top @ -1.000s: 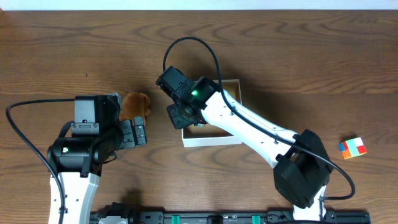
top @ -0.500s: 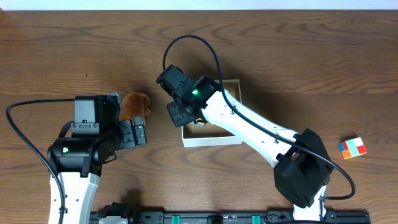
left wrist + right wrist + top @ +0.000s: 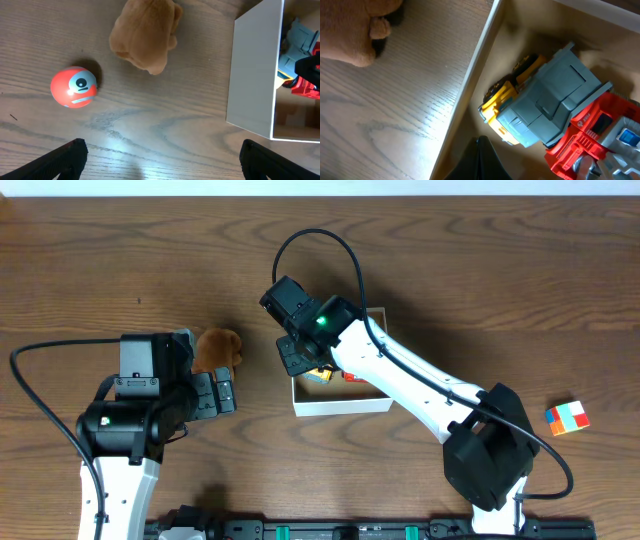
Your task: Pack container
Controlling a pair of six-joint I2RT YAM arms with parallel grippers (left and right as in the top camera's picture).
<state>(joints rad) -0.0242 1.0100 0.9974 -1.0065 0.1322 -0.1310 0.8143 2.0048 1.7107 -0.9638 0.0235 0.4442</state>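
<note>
The container (image 3: 340, 403) is a shallow white box with a tan floor at mid-table. Inside it lie a yellow-and-grey toy truck (image 3: 540, 100) and a red toy (image 3: 595, 135). My right gripper (image 3: 481, 146) hovers over the box's left wall (image 3: 470, 80), shut and holding nothing. A brown plush toy (image 3: 218, 348) lies left of the box, and an orange-red ball (image 3: 73, 87) sits beside it. My left gripper (image 3: 162, 160) stands wide open over bare wood, just in front of the plush. The box wall (image 3: 252, 75) is to its right.
A multicoloured cube (image 3: 567, 417) sits alone near the table's right side. The right arm (image 3: 420, 385) stretches diagonally over the box's right part. The left arm's base (image 3: 125, 425) takes up the front left.
My right gripper has drawn back toward the table's far side and slightly right, uncovering the truck and red toy in the box; its jaws closed fully. The left arm has not moved.
</note>
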